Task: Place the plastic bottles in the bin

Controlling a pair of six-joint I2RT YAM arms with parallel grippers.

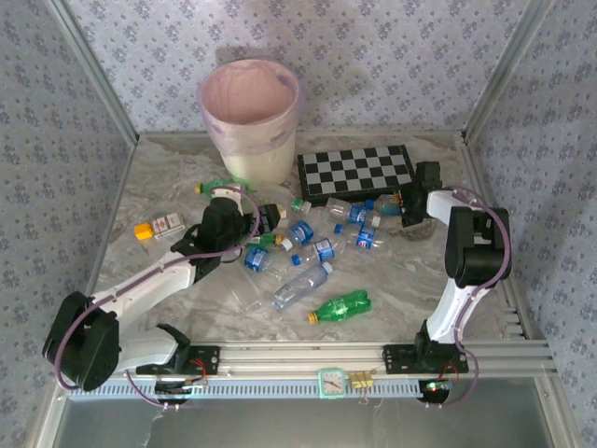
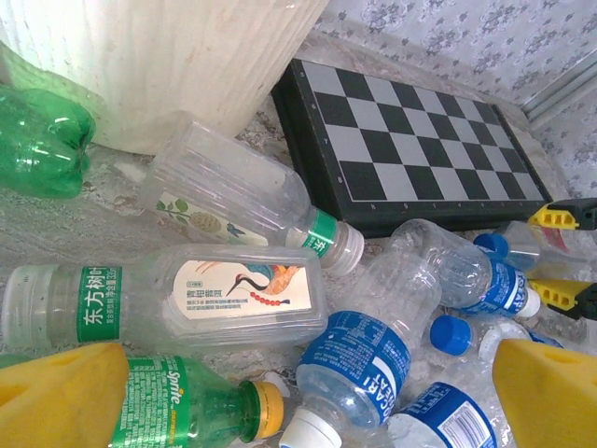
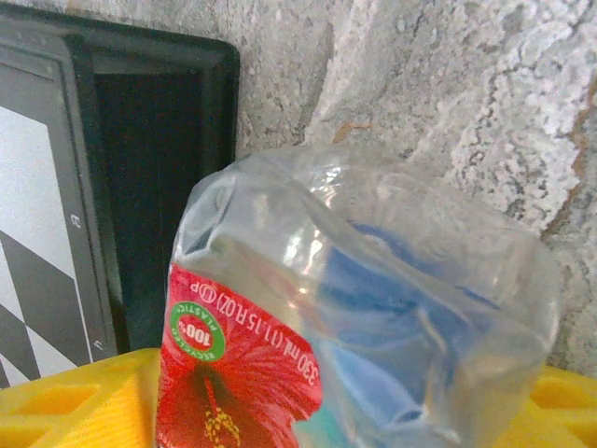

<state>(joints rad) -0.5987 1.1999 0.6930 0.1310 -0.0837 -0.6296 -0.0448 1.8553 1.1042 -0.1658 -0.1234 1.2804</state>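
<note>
Fingers (image 2: 65, 397) of left gripper (image 2: 298, 420) spread wide, hovered well above heap of plastic bottles (image 1: 303, 285) lying just in front of chessboard (image 1: 356, 173). Fingers (image 3: 65, 406) of right gripper (image 3: 308, 415) flanked clear bottle with red flower label (image 3: 280, 308) at chessboard's right end; cannot tell whether they pressed it. Bin (image 1: 256, 163) stood upright just left of chessboard, behind heap.

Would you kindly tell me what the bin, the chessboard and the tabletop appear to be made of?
The bin looks like matte, ribbed cream plastic, with a thin translucent pink liner. The chessboard seems a hard, black-framed board, slightly glossy; plastic or wood, unclear. The tabletop looks like marble-patterned stone or laminate.
</note>
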